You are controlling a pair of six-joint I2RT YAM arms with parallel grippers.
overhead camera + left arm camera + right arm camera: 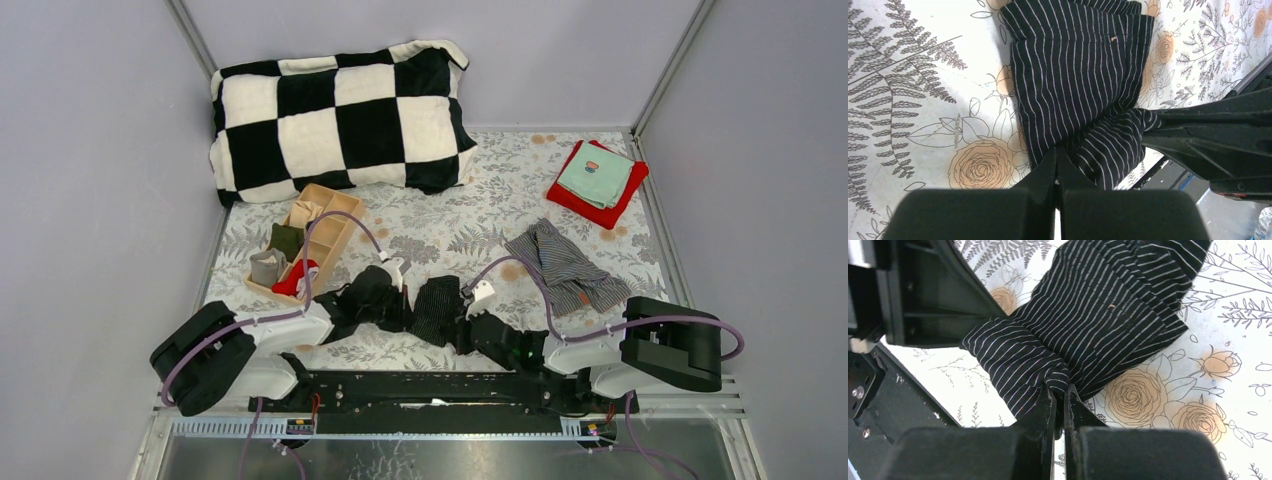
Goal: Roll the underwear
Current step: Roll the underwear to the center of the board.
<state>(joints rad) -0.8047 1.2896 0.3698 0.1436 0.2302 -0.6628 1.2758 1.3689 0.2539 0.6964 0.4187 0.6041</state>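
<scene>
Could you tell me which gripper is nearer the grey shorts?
Right. The right gripper holds the black shorts' end toward the grey shorts; the left gripper holds the opposite end.

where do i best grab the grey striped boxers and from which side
Likely a raised fold of the grey striped boxers, near their upper end, from straight above: they lie crumpled but low on the floral tabletop, so a top-down pinch catches cloth.

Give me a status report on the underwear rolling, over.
Both shut: left gripper and right gripper pinch the black boxers. Cloth bunched between them, not rolled yet. Second pair, the grey boxers, lies apart on the right.
</scene>
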